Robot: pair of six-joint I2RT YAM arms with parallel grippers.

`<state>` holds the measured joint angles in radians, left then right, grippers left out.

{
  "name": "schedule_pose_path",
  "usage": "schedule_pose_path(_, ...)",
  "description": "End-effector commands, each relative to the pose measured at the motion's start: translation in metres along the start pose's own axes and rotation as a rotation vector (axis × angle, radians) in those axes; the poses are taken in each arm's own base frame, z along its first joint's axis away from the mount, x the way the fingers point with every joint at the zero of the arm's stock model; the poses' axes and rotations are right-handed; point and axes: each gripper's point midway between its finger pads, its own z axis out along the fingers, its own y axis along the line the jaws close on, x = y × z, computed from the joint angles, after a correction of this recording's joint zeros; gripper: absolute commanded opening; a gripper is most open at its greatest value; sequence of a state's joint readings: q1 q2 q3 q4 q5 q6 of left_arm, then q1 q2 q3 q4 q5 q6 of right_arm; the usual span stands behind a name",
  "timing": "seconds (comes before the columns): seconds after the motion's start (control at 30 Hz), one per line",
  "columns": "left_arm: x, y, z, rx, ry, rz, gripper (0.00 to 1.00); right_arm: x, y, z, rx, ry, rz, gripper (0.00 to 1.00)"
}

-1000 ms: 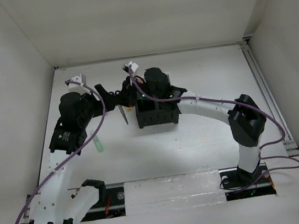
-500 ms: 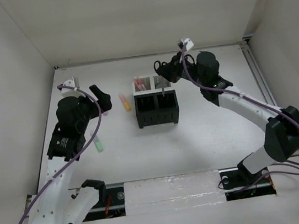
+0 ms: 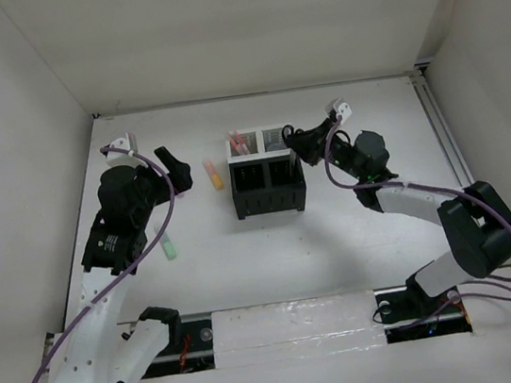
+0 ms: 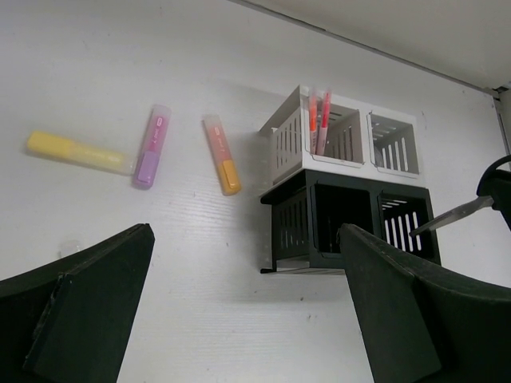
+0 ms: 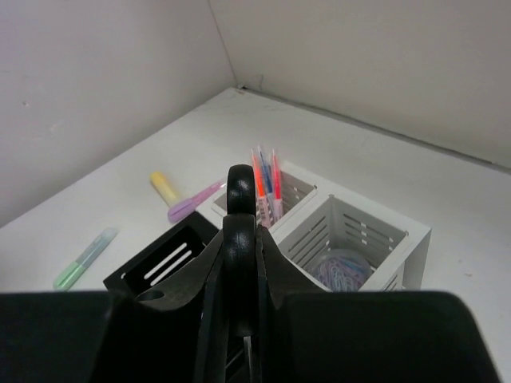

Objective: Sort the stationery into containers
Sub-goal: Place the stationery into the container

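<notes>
The mesh organiser (image 3: pixel 272 210) stands mid-tabletop (image 3: pixel 358 244), with two white compartments far and two black near. The left white compartment (image 4: pixel 291 140) holds upright pens (image 4: pixel 318 120), and the right white compartment (image 5: pixel 375 239) holds a small round item (image 5: pixel 342 270). We cannot see into the black pair.

Left of the block lie an orange highlighter (image 4: pixel 222 155), a purple highlighter (image 4: pixel 150 148) and a yellow highlighter (image 4: pixel 76 152). A green highlighter (image 3: pixel 168 250) lies nearer.

Our left fingers (image 3: pixel 168 158) are spread wide, holding nothing, above those highlighters. Our right fingers (image 3: pixel 306 143) are clamped on the black-handled scissors (image 5: pixel 239 195) just right of the organiser. The blade tip angles toward the right black compartment (image 4: pixel 395 239).
</notes>
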<state>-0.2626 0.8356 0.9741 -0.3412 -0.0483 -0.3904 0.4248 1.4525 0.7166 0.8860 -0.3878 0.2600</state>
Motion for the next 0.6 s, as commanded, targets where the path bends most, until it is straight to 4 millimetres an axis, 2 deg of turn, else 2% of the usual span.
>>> schedule_pose_path(0.0, -0.003, -0.005, -0.001, 0.026, -0.015, 0.003, 1.0, -0.05, 0.011, 0.003, -0.058, -0.22, -0.069, 0.0)
schedule_pose_path(0.3, -0.002, -0.006, -0.001, 0.035, -0.011, 0.003, 1.0, -0.027, 0.009, 0.003, -0.066, -0.229, -0.049, 0.0)
schedule_pose_path(0.5, -0.003, -0.009, -0.001, 0.047, -0.015, 0.002, 1.0, -0.006, 0.019, -0.001, -0.072, -0.228, -0.033, 0.01)
schedule_pose_path(0.57, -0.001, -0.01, 0.001, 0.051, -0.003, 0.003, 1.0, -0.008, 0.024, 0.0, -0.085, -0.237, -0.035, 0.03)
